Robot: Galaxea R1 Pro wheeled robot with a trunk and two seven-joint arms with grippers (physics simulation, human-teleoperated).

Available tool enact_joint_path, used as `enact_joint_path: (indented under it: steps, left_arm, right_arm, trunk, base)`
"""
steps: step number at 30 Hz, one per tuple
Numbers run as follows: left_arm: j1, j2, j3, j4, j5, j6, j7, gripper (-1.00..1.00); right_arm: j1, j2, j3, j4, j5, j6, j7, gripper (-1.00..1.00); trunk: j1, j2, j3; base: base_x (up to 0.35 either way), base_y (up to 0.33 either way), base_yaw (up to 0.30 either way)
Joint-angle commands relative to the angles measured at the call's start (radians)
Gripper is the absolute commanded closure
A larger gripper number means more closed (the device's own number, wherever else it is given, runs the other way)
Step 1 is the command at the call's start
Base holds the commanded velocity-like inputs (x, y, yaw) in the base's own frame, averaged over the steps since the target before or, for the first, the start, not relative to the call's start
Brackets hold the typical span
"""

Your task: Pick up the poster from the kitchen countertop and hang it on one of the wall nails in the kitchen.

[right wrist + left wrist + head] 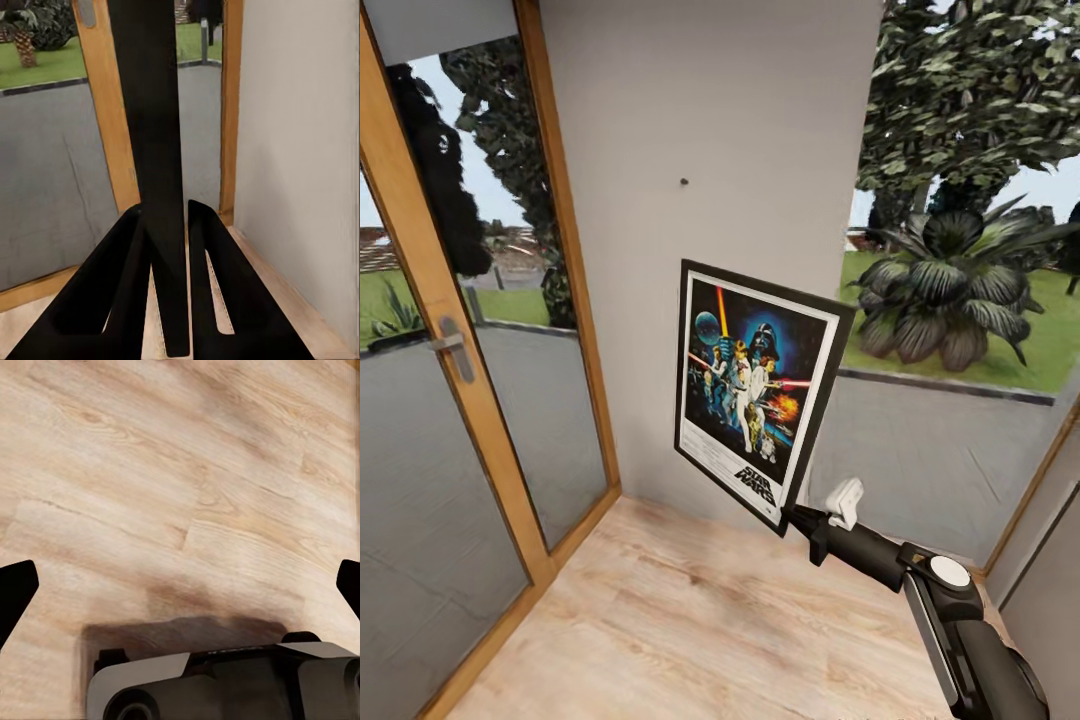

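Head view: right gripper point(800, 520) sits lower right of centre, arm coming up from the bottom right corner. Its jaws are clamped on the lower right corner of the poster point(755, 385). Poster is held in the air at mid-frame, upright but tilted, top edge sloping down to the right, printed side toward the camera. It hangs in front of the light-grey wall point(710, 130); can't tell whether it touches the wall.

One wall nail point(683, 182) shows as a small dark dot in the upper middle of the frame, above the poster's top left corner and clearly apart from it.

Wood-framed glass door point(450, 400) with a metal handle point(453, 346) fills the left side. Window at right shows trees and a big leafy plant point(950, 290) outside. Pale wood floor point(690, 620) runs across the bottom.

Right wrist view: both dark fingers point(97, 307) close on the poster's thin black edge point(154, 150), which runs up through the middle of the frame between them. Grey wall on the right side, door frame and glass behind.

Left wrist view: left gripper point(180, 585) points at bare wood floor. Fingertips point(15, 585) sit at the far left and far right edges of the frame, so jaws are wide apart, holding nothing. Grey-and-black robot part point(225, 682) lies along the bottom edge.
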Motion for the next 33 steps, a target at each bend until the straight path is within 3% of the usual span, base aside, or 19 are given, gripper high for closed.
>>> enact_joint_path:
  steps: [1,12,27,33]
  left_arm:
    - [0.000,-0.001,0.003,-0.002,-0.005,0.007,-0.006,-1.00]
    - [0.000,-0.001,0.002,-0.002,-0.005,0.008,-0.006,-1.00]
    - [0.000,-0.001,0.003,-0.002,-0.005,0.009,-0.006,-1.00]
    - [0.000,-0.001,0.004,-0.002,-0.005,0.007,-0.006,-1.00]
  right_arm:
    - [-0.001,0.000,-0.001,-0.001,0.001,0.008,0.007,1.00]
    - [-0.001,0.000,-0.001,-0.001,0.001,0.008,0.007,1.00]
    - [-0.001,0.000,-0.001,-0.001,0.001,0.010,0.009,1.00]
    - [-0.001,-0.003,-0.001,-0.001,0.000,0.011,0.016,1.00]
  trunk:
    - [0.001,-0.002,-0.001]
    - [0.001,-0.002,0.008]
    - [0.001,-0.002,0.008]
    - [0.001,-0.002,0.008]
  base:
    - [0.089,0.081,-0.264]
    - [0.195,0.202,-0.233]
    - [0.217,0.236,-0.017]
    - [0.072,0.076,0.000]
